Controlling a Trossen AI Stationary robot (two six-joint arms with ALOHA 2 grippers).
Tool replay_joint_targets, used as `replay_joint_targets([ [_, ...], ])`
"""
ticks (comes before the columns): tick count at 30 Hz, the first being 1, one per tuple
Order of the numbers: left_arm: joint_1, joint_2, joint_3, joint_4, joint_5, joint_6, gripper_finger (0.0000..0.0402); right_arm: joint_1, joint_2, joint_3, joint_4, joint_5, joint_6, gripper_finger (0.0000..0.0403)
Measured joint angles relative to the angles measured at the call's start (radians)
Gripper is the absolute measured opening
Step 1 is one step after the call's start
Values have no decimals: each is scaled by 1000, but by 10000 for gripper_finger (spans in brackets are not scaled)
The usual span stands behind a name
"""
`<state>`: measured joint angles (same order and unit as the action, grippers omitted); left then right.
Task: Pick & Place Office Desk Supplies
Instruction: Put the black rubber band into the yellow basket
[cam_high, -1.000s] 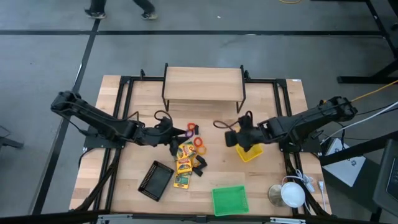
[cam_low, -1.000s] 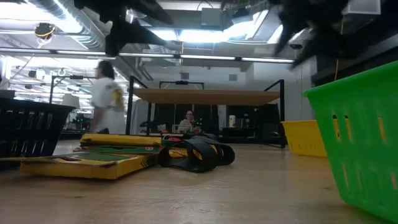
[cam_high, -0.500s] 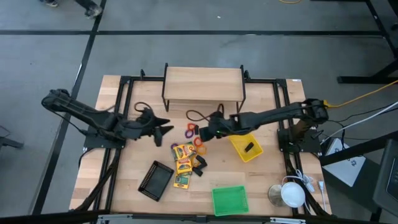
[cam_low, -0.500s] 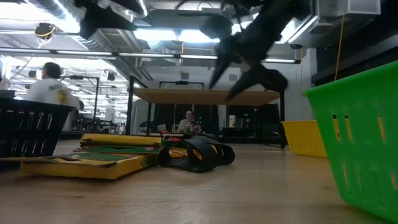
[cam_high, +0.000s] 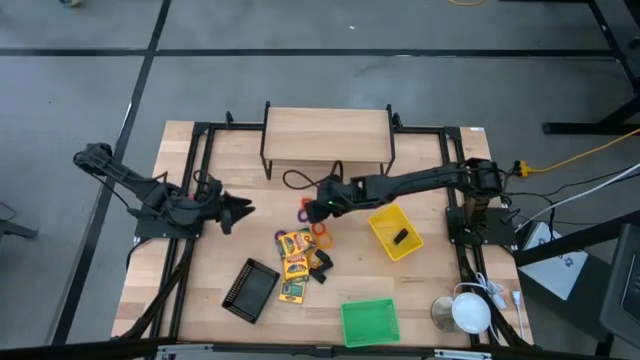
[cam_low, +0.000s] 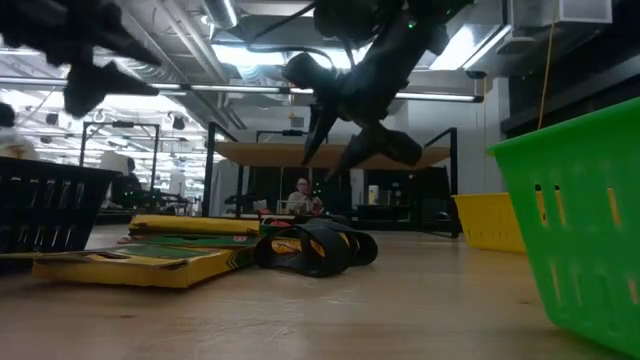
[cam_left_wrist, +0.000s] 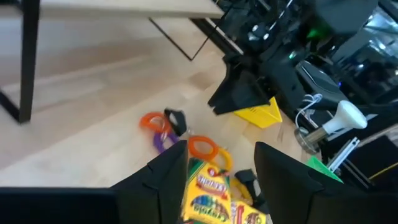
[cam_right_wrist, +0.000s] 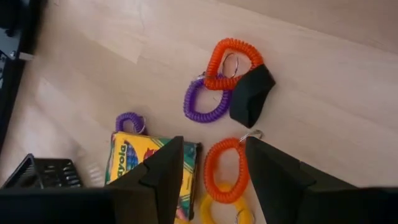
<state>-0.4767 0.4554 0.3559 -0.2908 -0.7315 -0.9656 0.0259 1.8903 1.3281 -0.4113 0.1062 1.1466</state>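
Near the table's middle lie the office desk supplies: an orange ring, a purple ring, a black clip, a second orange ring, a small purple ring and yellow crayon boxes. More black clips lie beside the boxes. My right gripper hangs open above the rings, touching nothing. My left gripper is open at the table's left, clear of everything; its fingers frame the boxes from a distance.
A yellow bin right of the rings holds one black clip. A green bin stands at the near edge and a black mesh tray at the near left. A wooden shelf stands at the far side.
My right gripper has left the yellow bin, gone toward the table's left and come down over the rings, staying open. My left gripper has drawn back from the crayon boxes toward the table's left edge. A black clip now shows in the yellow bin.
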Motion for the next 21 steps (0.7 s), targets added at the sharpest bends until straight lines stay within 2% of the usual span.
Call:
replay_joint_targets([
  [9,0,-137,-137,-6,29,-86,148,-28,75,1,60,-31,56,158],
  [15,0,-149,-155,-65,88,-132,148,-33,108,1,138,-44,77,145],
  [21,0,-149,-155,-80,97,-139,148,-44,115,1,141,-53,84,145],
])
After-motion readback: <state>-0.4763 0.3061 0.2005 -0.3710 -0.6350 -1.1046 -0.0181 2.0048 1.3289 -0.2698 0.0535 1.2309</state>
